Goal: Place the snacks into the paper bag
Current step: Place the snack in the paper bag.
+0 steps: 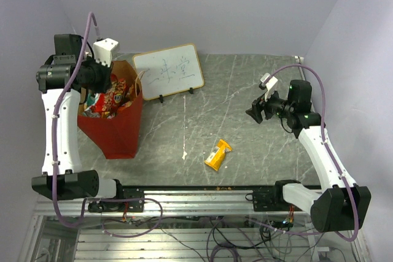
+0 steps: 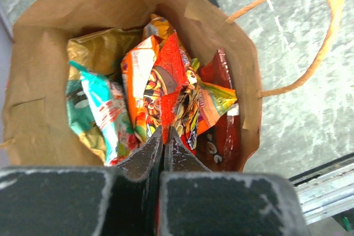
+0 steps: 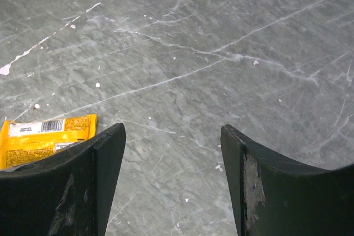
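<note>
One yellow packet (image 1: 218,154) is lying out on the grey table (image 1: 245,84), towards the near edge and roughly midway between the two arms, while the rest of the snacks (image 2: 166,81) are sitting crammed in the red paper bag (image 1: 116,133) at the far left. The right gripper (image 1: 256,113) is hovering above the bare stone with its fingers spread wide and nothing between them. From where it is hanging, the packet is lying nearer the rail and off to its left. In the wrist view only the packet's end is peeking out at the lower left, half hidden behind the left finger, so the fingers are not straddling it yet. The packet's long axis is running diagonally, from near-left to far-right, so I would expect the wrist to need some turning to close across the narrow width. The left gripper (image 2: 164,136) is pointing down into the bag's mouth, just above the packets, with its fingers pressed together and, as far as I can see, pinching the end of a red packet. A whiteboard (image 1: 169,72) is leaning just beside the bag. The right arm is plainly the nearer one to the loose packet, so the pick-up looks to be falling to it.
</note>
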Robot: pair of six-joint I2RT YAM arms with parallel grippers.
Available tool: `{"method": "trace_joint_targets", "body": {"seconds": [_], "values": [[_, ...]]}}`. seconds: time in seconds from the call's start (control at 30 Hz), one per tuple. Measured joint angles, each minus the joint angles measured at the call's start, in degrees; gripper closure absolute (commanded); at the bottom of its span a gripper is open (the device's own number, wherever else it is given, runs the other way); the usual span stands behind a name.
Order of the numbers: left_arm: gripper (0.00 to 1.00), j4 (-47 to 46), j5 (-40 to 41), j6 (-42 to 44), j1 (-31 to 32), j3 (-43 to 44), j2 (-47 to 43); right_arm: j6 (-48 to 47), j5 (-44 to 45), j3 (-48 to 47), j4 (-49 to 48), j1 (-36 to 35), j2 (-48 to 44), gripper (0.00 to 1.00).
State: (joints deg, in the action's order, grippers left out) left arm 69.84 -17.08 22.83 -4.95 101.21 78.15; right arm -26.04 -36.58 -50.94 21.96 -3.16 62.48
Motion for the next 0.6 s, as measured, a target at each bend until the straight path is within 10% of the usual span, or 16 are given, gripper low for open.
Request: {"method": "trace_joint_targets", "body": {"seconds": [0.6], "values": [[0.73,-7.0,-5.8,-6.5,-1.3,-5.9,5.6,-0.9,-0.2,0.0,0.0,0.0,0.5,0.31]]}}
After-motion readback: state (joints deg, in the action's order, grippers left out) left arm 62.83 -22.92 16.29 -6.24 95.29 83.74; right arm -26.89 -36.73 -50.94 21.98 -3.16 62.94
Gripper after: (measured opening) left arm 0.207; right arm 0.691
